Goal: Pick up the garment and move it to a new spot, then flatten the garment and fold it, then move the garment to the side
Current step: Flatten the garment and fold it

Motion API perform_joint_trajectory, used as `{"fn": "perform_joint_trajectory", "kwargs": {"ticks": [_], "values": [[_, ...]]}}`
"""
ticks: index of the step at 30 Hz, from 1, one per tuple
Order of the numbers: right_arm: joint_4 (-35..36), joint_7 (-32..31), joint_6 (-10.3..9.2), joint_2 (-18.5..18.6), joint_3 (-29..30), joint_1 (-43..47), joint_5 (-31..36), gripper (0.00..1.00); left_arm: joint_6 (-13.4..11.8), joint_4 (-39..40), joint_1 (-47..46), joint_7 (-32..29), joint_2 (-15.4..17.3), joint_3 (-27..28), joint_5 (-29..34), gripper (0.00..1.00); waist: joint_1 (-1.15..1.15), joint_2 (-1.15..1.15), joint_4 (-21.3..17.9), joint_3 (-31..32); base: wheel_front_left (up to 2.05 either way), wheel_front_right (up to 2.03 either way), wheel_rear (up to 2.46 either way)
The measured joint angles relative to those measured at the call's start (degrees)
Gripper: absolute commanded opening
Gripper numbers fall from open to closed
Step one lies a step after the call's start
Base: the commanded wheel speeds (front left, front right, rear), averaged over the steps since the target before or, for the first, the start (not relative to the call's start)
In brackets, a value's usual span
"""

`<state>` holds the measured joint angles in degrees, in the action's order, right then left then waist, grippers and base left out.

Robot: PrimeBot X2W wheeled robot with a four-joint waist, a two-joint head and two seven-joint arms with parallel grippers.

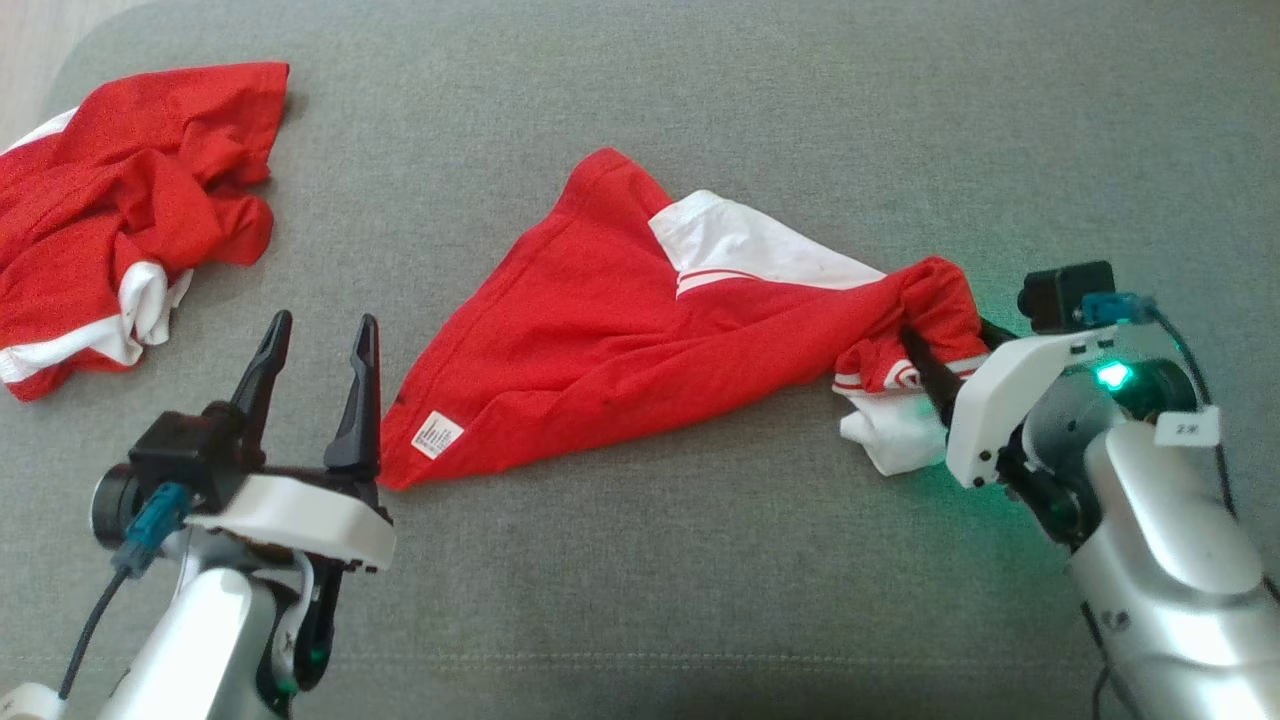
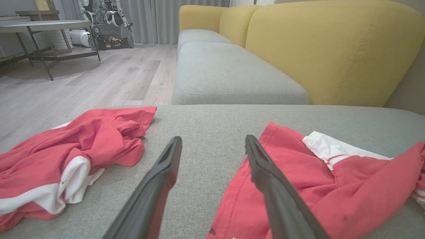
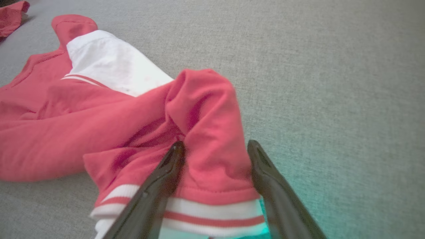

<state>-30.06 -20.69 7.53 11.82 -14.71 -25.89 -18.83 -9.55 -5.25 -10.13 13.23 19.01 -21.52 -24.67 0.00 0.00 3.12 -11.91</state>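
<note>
Two heaps of red cloth lie on the grey cushion (image 1: 700,600) in front of you. The garment (image 1: 600,340) you are working on is spread in a rough triangle at the middle of the head view. It shows a white panel (image 1: 750,250) on its upper side and a white label (image 1: 437,435) near its lower left corner. Its right end is bunched up, and your right gripper (image 3: 215,146) sits there with its fingers apart. The red fold and striped cuff (image 3: 212,212) lie between them, so the fingers straddle the cloth rather than pinch it. Your left gripper (image 1: 325,322) hovers just beside the garment's lower left corner, fingers spread wide and holding nothing. The other garment (image 1: 120,200) lies crumpled well to the left, apart from the first.
</note>
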Motion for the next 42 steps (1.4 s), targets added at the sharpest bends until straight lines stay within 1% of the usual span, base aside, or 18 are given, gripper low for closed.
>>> {"fn": "perform_joint_trajectory", "kwargs": {"ticks": [1, 4, 8, 13, 16, 20, 22, 26, 30, 31, 32, 33, 38, 42], "values": [[-0.08, 0.00, 0.00, 0.42, -0.42, -0.35, -0.69, 0.00, 0.01, -0.25, -0.04, 0.11, -0.16, 0.00, 0.00, 1.00, 0.00, 0.00, 0.01, 0.00, 0.00, 0.00, 0.00], [0.07, 0.78, 0.00, 2.05, -1.09, -1.28, -1.82, 0.00, 0.08, -0.69, -0.24, 0.48, -0.57, 0.01, 0.00, 1.00, 0.00, 0.00, -0.06, 0.10, 0.00, 0.00, 0.00], [1.31, 4.48, 0.00, 4.41, -1.18, -3.85, -0.91, 0.00, 0.49, -0.90, -0.86, 0.56, -0.76, 0.08, 0.00, 1.00, 0.00, 0.00, -0.30, 0.01, 0.00, 0.00, 0.00], [4.02, 11.94, 0.00, 7.15, -1.56, -9.79, 4.24, 0.00, 0.49, -0.89, -1.05, 0.90, -0.99, 0.21, 0.01, 1.00, 0.00, 0.00, -0.73, -0.44, 0.00, 0.00, 0.00], [4.71, 13.45, 0.00, 7.44, -2.92, -11.12, 6.59, 0.00, 0.49, -0.90, -1.20, 0.99, -1.20, 0.25, 0.16, 1.00, 0.00, 0.00, -1.12, -0.65, 0.00, 0.00, 0.00], [4.67, 12.68, 0.00, 7.58, -5.03, -7.76, 8.84, 0.00, 0.54, -0.91, -1.20, 0.99, -1.63, 0.24, 0.38, 1.00, 0.00, 0.00, -1.45, -0.67, 0.00, 0.00, 0.00], [4.12, 10.80, 0.00, 7.80, -6.50, -3.43, 9.61, 0.00, 0.56, -1.00, -1.19, 1.05, -1.83, 0.26, 0.38, 1.00, 0.00, 0.00, -1.83, -0.70, 0.00, 0.00, 0.00], [3.56, 9.07, 0.00, 7.59, -8.20, 4.55, 9.16, 0.00, 0.59, -1.32, -1.18, 1.07, -1.91, 0.45, 0.38, 1.00, 0.00, 0.00, -2.74, -0.66, 0.00, 0.00, 0.00], [4.70, 7.44, 0.00, 6.97, -8.61, 6.34, 8.90, 0.00, 1.00, -1.48, -1.13, 1.07, -1.90, 0.98, 0.38, 1.00, 0.00, 0.00, -3.54, -0.47, 0.00, 0.00, 0.00], [5.01, 6.97, 0.00, 6.73, -8.43, 6.78, 8.84, 0.19, 1.00, -1.48, -1.12, 1.07, -1.89, 1.12, 0.38, 1.00, 0.00, 0.00, -3.70, -0.43, 0.00, 0.00, 0.00], [5.32, 6.84, 0.00, 6.30, -7.80, 7.28, 8.59, 0.58, 0.99, -1.48, -1.06, 1.07, -1.87, 1.29, 0.38, 1.00, 0.00, 0.00, -3.85, -0.39, 0.00, 0.00, 0.00], [5.58, 6.79, 0.00, 5.77, -6.88, 8.02, 8.57, 1.00, 0.99, -1.47, -1.06, 1.07, -1.87, 1.36, 0.38, 1.00, 0.00, 0.00, -3.96, -0.36, 0.00, 0.00, 0.00], [8.15, 8.61, 0.00, 2.27, -1.30, 12.96, 8.16, 1.00, 0.98, -1.49, -0.57, 1.07, -1.80, 1.46, 0.38, 1.00, 0.00, 0.00, -4.15, 0.48, 0.00, 0.00, 0.00], [13.34, 12.18, 0.00, -0.81, 2.93, 17.49, 8.06, 1.00, 0.85, -1.51, 0.55, 1.07, -1.71, 1.58, 0.38, 1.00, 0.00, 0.00, -4.19, 1.81, 0.00, 0.00, 0.00]]}}
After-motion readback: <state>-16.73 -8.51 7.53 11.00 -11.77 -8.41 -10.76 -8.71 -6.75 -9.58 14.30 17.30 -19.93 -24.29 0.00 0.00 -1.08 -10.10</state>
